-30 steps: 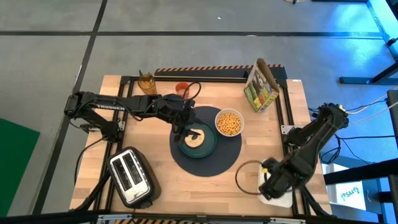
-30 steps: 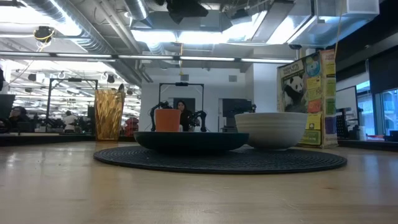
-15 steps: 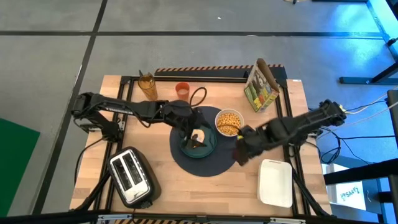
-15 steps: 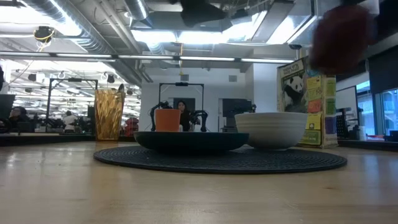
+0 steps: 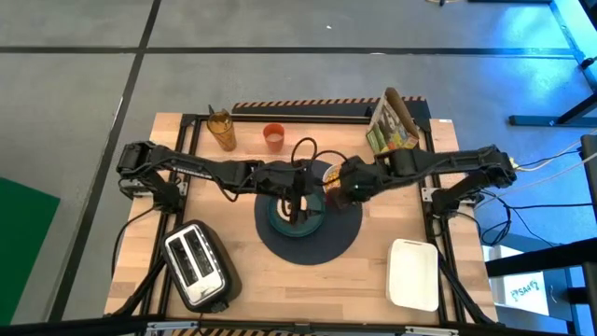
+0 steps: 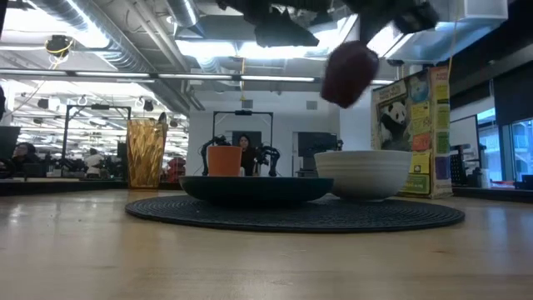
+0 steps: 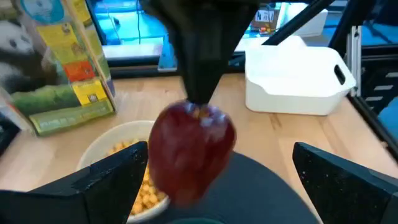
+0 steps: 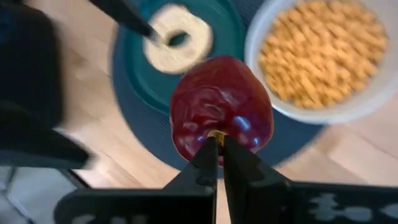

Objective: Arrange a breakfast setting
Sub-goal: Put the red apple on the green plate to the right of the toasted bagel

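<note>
My right gripper [image 8: 215, 144] is shut on a dark red fruit [image 8: 221, 112], held in the air over the dark-blue mat [image 5: 326, 247] beside the white bowl of cereal [image 8: 323, 56]. In the low view the fruit [image 6: 350, 71] hangs above the bowl [image 6: 362, 173]. My left gripper [image 7: 221, 158] is open and empty over the teal plate [image 8: 217, 25], where the bagel [image 8: 180, 40] lies flat. The orange cup [image 5: 272, 135] and the amber glass [image 5: 221, 126] stand at the far edge. The spoon does not show. My right gripper pinches the fruit at its stem dimple [image 8: 214, 134], at the top of the fruit, between its two fingertips. The fingers come at it from above, as the left wrist view [image 7: 199, 112] shows. The fruit hangs below the fingers, clear of the mat and the bowl.
A cereal box [image 5: 392, 126] stands at the far right. A white tray [image 5: 413, 273] lies at the near right, and a toaster [image 5: 196, 264] at the near left. Both arms meet over the mat.
My right gripper has carried the red fruit up from the white tray at the near right, toward the far left, to a place over the mat beside the bowl. My left gripper has shifted a little toward the right over the plate.
</note>
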### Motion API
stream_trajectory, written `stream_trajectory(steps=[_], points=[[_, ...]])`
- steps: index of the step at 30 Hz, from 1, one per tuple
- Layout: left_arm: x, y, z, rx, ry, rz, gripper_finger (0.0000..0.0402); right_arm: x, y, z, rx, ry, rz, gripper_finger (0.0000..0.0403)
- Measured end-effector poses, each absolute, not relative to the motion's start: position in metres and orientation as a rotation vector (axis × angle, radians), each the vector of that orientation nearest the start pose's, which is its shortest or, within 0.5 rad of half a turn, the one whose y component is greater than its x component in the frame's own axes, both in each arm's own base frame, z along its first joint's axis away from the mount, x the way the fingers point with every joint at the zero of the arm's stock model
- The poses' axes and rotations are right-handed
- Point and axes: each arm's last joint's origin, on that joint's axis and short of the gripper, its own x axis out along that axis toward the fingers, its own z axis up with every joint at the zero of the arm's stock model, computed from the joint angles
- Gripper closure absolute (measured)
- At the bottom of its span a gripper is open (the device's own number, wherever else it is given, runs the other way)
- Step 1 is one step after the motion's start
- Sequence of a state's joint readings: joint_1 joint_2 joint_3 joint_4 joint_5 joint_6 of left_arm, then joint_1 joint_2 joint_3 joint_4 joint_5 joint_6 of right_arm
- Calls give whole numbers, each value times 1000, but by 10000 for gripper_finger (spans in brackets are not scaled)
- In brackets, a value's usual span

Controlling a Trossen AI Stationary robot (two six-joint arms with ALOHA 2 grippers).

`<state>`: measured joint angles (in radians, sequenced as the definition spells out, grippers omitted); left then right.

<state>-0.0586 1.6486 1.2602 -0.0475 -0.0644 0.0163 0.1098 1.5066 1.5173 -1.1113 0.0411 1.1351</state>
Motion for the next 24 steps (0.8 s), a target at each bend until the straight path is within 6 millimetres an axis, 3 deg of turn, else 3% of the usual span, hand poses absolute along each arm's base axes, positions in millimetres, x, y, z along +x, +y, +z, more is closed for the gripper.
stream_trajectory(steps=[9, 24], points=[[388, -20, 268, 156, 482, 64, 7, 301, 15, 349, 946, 898, -492, 403], [391, -13, 271, 159, 445, 118, 7, 309, 15, 355, 914, 804, -421, 403]])
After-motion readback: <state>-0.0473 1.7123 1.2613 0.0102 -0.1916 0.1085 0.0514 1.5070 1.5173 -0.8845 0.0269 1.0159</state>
